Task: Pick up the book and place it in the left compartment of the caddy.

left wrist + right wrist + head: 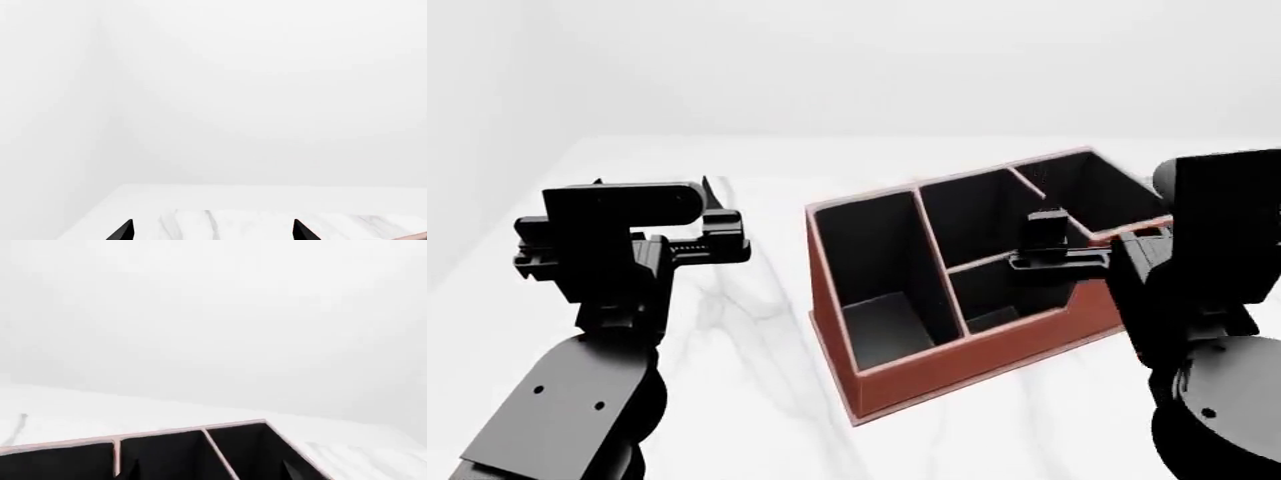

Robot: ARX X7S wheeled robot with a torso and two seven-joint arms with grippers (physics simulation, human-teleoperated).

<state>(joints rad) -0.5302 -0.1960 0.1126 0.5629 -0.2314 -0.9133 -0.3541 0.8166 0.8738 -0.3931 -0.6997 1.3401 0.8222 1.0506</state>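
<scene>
The reddish-brown caddy [961, 355] with a black interior stands on the white marble table [761, 330], right of centre. Its long narrow left compartment [878, 270] shows only a dark lining and a grey floor. The book is not in view in any frame. My left gripper [723, 222] is open and empty, hovering over the table left of the caddy; its two dark fingertips [123, 231] stand wide apart in the left wrist view. My right gripper [1036, 242] is open and empty above the caddy's middle sections. The right wrist view shows the caddy's rim [167, 432] and dividers.
The table's far edge [827, 137] meets a plain white wall. A corner of the caddy [417, 236] peeks into the left wrist view. Both dark arms fill the lower corners of the head view.
</scene>
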